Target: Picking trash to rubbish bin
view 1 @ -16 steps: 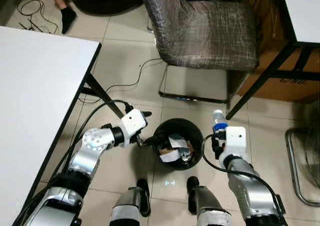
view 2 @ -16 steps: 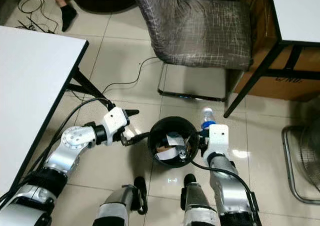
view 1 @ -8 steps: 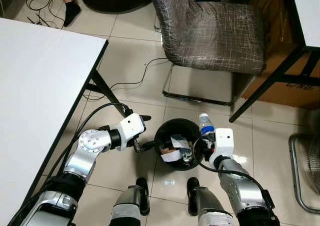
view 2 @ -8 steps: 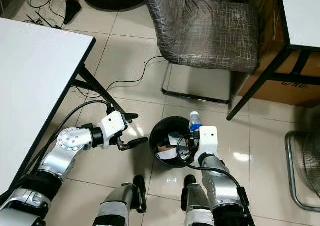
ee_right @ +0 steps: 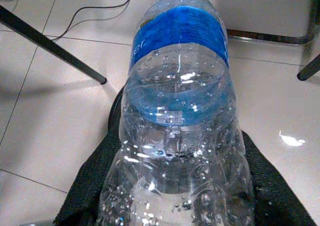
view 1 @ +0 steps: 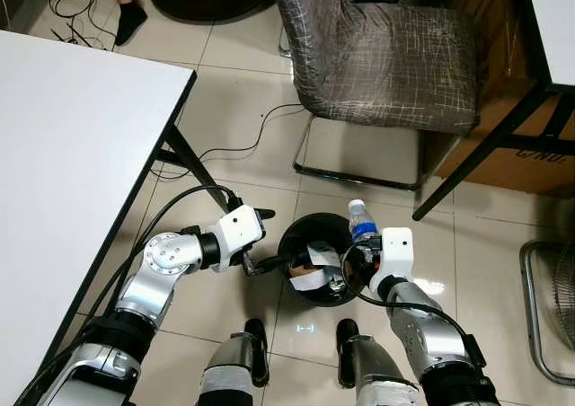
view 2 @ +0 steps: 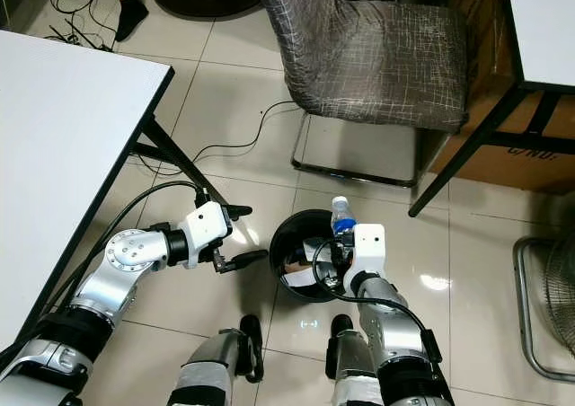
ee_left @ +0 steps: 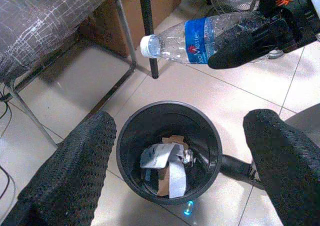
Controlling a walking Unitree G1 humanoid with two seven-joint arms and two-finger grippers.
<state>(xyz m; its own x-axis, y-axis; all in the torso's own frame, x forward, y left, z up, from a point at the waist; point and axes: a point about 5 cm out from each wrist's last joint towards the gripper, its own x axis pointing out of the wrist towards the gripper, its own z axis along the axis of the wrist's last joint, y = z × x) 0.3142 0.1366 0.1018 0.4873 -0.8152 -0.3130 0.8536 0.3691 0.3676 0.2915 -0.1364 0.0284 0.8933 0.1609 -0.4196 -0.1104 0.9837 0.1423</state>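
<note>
Tiles (view 1: 234,92) are gleaming under one chair (view 1: 377,51), two tables and one bin (ee_left: 167,153); my right gripper (ee_left: 250,38) is clamping one bottle (ee_left: 200,33), left gripper (view 1: 260,264) gaping empty.

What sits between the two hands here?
The black rubbish bin, seen in the left eye view: left hand at one side, right hand holding the bottle opposite.

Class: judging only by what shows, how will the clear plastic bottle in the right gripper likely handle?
The bottle looks empty with thin clear walls, so it is probably light and may dent under the right gripper. Its round body would likely roll if dropped beside the bin.
</note>
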